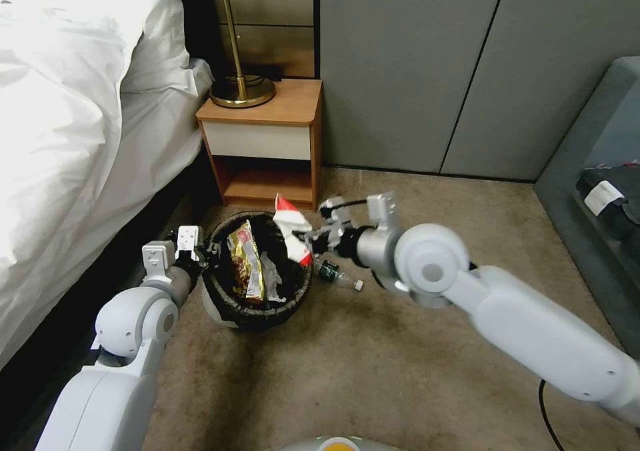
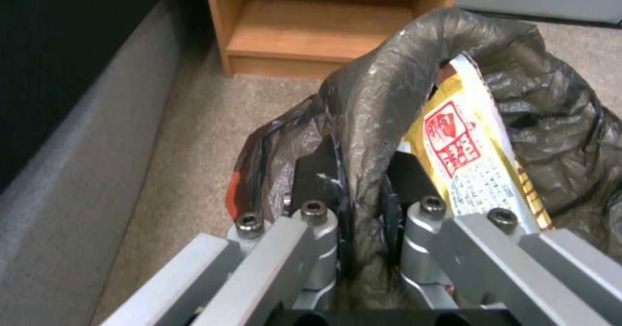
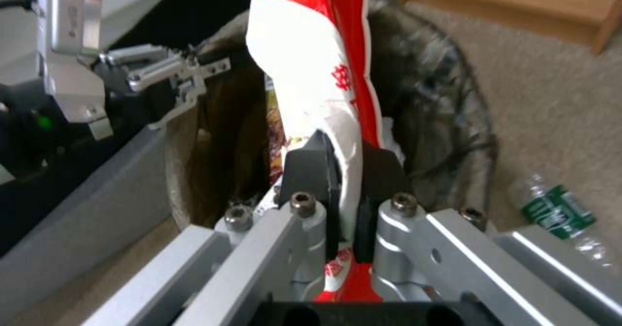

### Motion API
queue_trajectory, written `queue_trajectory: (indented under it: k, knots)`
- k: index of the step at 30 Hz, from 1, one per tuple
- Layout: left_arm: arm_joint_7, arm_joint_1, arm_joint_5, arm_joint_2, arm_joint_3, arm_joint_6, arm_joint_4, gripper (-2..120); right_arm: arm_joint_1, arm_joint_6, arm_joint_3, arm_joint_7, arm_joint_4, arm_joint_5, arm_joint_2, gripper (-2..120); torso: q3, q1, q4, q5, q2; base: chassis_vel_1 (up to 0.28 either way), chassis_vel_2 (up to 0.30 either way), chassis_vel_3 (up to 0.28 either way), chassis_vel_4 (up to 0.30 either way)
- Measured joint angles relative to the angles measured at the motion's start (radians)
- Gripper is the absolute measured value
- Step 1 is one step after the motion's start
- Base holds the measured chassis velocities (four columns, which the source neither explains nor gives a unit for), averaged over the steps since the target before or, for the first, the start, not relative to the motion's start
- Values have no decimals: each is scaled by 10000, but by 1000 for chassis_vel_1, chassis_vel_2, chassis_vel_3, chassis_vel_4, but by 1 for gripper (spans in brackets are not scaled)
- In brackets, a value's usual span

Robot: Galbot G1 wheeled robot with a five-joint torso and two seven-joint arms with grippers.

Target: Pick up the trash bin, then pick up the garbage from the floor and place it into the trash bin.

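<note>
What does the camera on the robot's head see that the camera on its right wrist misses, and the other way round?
Head view alone: the lamp on the nightstand's top and the grey couch.

Right wrist view alone: a close look at the right gripper, shut on the red-and-white packet, whose lower end pokes out behind the fingers.

Both views: the side of the bed, the trash bin with its dark liner, the yellow wrapper inside, the left gripper at the bin's rim, the plastic bottle on the carpet, and the nightstand.
</note>
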Motion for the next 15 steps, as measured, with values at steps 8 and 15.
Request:
queue_trajectory:
  k: [8,15]
  knots:
    - [26,-60,1,24,-13,0,103,5,77,10,-693,44,-679,-316,575,2,0,0,-2,0,0,0,0,0,0]
    - [55,-92,28,-12,-1,0,153,5,362,18,-1122,133,-1303,-400,1391,2,0,0,0,0,1,0,0,0,0]
